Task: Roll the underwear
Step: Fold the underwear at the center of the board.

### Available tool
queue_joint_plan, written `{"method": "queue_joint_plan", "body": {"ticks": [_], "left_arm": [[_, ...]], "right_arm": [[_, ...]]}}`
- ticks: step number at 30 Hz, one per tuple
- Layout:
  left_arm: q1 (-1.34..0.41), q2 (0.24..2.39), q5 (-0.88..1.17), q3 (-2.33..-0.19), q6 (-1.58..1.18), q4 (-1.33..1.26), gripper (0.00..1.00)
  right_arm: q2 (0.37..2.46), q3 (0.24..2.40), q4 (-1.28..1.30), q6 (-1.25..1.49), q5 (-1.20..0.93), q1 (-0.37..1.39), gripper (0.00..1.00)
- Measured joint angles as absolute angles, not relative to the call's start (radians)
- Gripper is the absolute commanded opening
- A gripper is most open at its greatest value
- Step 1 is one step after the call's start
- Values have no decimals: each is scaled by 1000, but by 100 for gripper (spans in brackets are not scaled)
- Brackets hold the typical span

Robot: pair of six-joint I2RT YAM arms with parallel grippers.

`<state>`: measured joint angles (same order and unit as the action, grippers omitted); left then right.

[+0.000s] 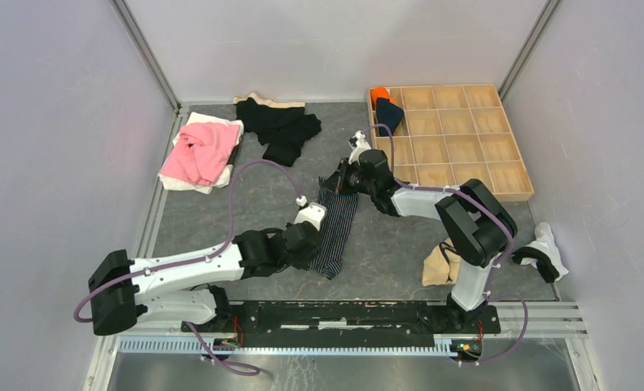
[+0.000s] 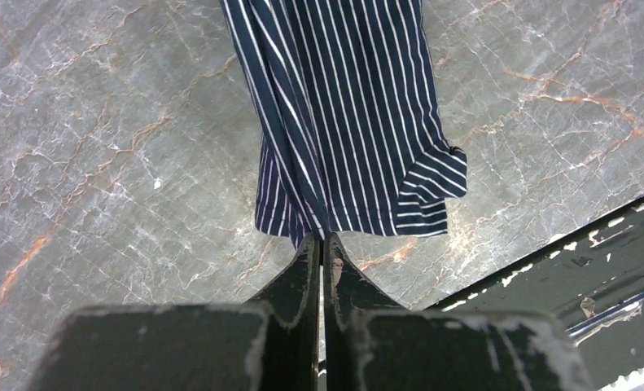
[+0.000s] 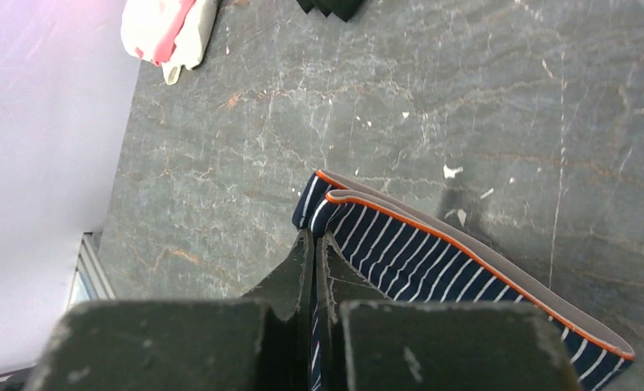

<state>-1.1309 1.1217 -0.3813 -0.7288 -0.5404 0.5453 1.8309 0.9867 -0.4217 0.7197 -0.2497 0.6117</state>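
Left wrist: our left hand [image 2: 321, 238] is pinched shut on the near edge of the briefs [image 2: 347, 114]. They run flat over the bench [image 2: 98, 163] toward 12 o'clock, with one corner flipped over at 3 o'clock. The rail [image 2: 562, 261] lies close at 4 o'clock.

Right wrist: our right hand [image 3: 314, 236] is clamped on the waistband [image 3: 432, 241] end, and striped cloth shows between its fingers. The orange-edged band trails off to 4 o'clock. Bare bench spreads from 9 to 2 o'clock.

Top: the briefs lie mid-bench, stretched between both hands. We judge them light, thin and limp. They will sag and slip unless pinched at the two ends, and a roll will need tension. The tray [image 1: 465, 148] sits at 2 o'clock, near the right hand. The pink garment [image 1: 198, 151] and black clothes [image 1: 282, 126], at 11 o'clock, are side by side. The best open room is just left of the briefs.
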Motion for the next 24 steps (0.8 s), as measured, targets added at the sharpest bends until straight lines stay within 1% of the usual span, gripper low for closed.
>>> {"method": "queue_joint_plan", "body": {"ticks": [10,24], "left_arm": [[-1208,1208,-440,-783,-533,544,2],[-1210,1217,-689,-847,-585,714,2]], "right_arm": [[1831,836,-628,814,-318,565,0],[1831,823,-812,855,-363,553,0]]}}
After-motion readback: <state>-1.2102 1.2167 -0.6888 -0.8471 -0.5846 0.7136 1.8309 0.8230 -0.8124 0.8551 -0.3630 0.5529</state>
